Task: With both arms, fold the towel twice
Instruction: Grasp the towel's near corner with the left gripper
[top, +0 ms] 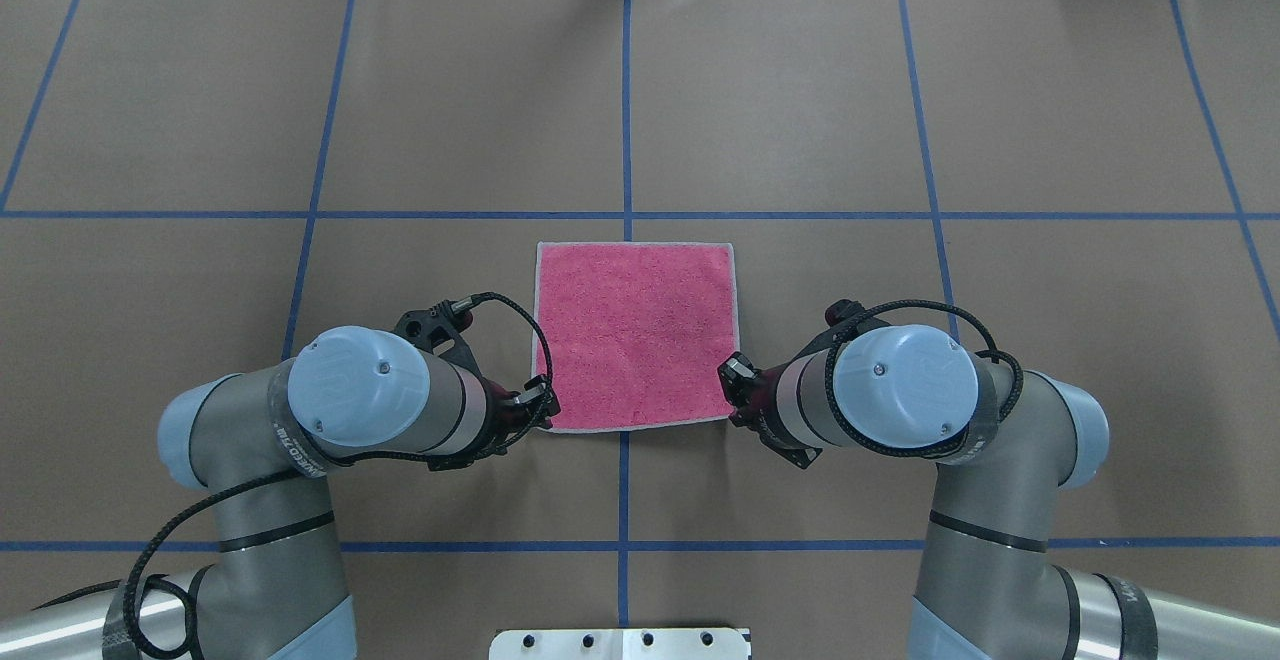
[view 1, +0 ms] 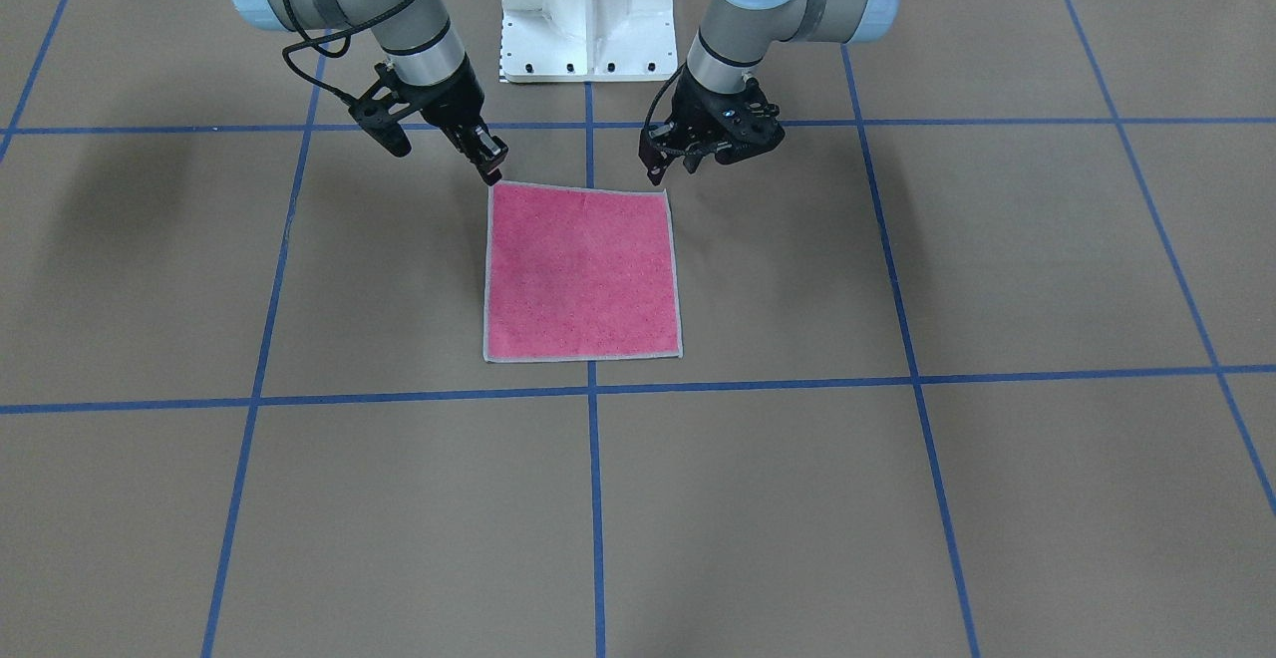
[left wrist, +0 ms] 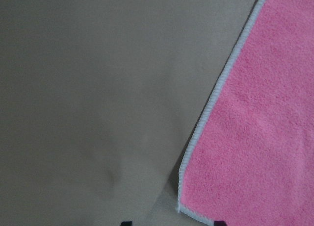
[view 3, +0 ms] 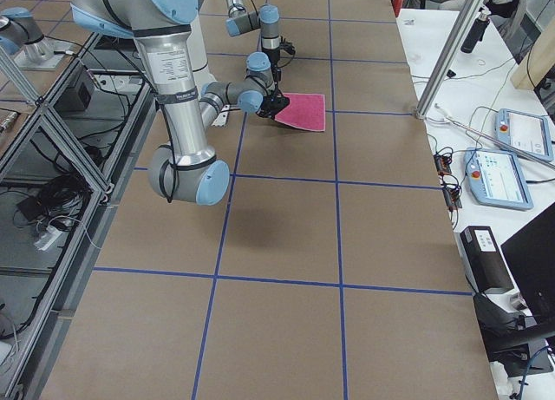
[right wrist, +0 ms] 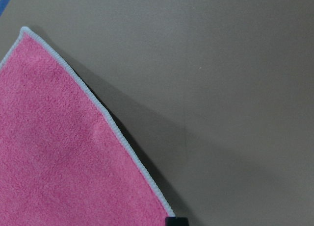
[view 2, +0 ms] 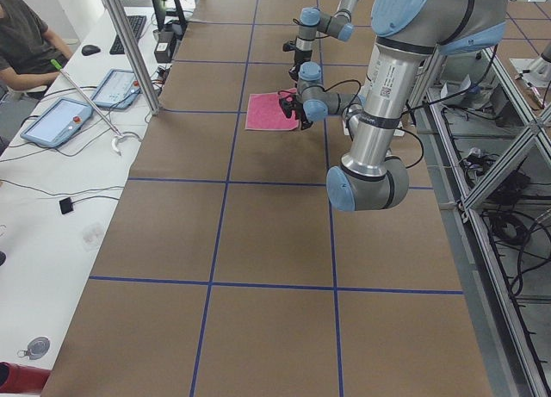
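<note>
The towel (view 1: pixel 583 274) lies flat on the brown table, pink face up, with a light grey border; it also shows in the overhead view (top: pixel 635 335). My left gripper (top: pixel 540 405) is open at the towel's near-left corner. In the left wrist view its fingertips (left wrist: pixel 126 222) stand apart on either side of that corner of the towel (left wrist: pixel 260 138). My right gripper (top: pixel 735 380) is at the near-right corner. In the right wrist view (right wrist: pixel 175 221) it is shut on that corner, and the towel edge (right wrist: pixel 113 125) is raised a little, with shadow under it.
The white pedestal base (view 1: pixel 588 10) stands just behind the towel, between the arms. Blue tape lines (top: pixel 625 110) grid the table. An operators' desk with tablets (view 2: pixel 60 121) runs along the far side, and a seated person (view 2: pixel 21 35) is there.
</note>
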`<state>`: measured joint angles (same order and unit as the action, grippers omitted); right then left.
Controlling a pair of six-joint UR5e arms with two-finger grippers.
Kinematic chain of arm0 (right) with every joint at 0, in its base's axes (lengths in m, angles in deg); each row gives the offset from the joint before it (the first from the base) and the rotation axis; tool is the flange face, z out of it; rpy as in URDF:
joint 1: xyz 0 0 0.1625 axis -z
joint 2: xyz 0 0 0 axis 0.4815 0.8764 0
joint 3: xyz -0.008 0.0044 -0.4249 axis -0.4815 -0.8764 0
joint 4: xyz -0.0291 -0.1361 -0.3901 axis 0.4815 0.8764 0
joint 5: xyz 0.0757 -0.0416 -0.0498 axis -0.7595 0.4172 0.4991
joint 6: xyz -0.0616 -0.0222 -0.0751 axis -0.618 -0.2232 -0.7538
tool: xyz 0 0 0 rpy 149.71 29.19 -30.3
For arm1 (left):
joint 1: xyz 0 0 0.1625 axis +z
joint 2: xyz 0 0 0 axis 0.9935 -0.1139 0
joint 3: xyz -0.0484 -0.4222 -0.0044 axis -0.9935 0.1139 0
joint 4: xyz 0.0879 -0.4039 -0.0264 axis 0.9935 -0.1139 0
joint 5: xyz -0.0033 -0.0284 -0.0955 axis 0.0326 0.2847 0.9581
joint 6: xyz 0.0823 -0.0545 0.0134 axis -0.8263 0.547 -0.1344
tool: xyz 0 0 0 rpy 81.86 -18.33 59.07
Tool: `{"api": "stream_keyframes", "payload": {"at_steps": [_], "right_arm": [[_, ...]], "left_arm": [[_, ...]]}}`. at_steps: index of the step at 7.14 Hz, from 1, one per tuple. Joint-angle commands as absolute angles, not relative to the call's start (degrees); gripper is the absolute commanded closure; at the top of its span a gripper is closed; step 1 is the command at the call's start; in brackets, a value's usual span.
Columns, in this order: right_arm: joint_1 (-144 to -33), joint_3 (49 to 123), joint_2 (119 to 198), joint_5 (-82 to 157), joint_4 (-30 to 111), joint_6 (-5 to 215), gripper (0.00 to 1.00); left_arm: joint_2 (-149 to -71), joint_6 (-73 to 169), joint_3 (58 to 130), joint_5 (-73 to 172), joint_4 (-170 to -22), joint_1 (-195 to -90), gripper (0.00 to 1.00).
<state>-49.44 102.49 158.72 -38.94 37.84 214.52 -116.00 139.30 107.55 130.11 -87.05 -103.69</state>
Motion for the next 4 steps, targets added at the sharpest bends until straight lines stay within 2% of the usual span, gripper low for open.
{"api": "stream_keyframes", "payload": {"at_steps": [1,2,4], "right_arm": [[-49.4,102.4,158.7,-39.0,37.8,214.4,1.0],[-49.4,102.4,158.7,-39.0,37.8,214.4,1.0],[-49.4,102.4,158.7,-39.0,37.8,214.4,1.0]], "left_arm": [[-116.3,138.9,106.5,128.9,-87.1,-103.2,0.44],[-116.3,138.9,106.5,128.9,-87.1,-103.2,0.52],[-116.3,138.9,106.2,128.6,-87.0,-103.2,0.55]]}}
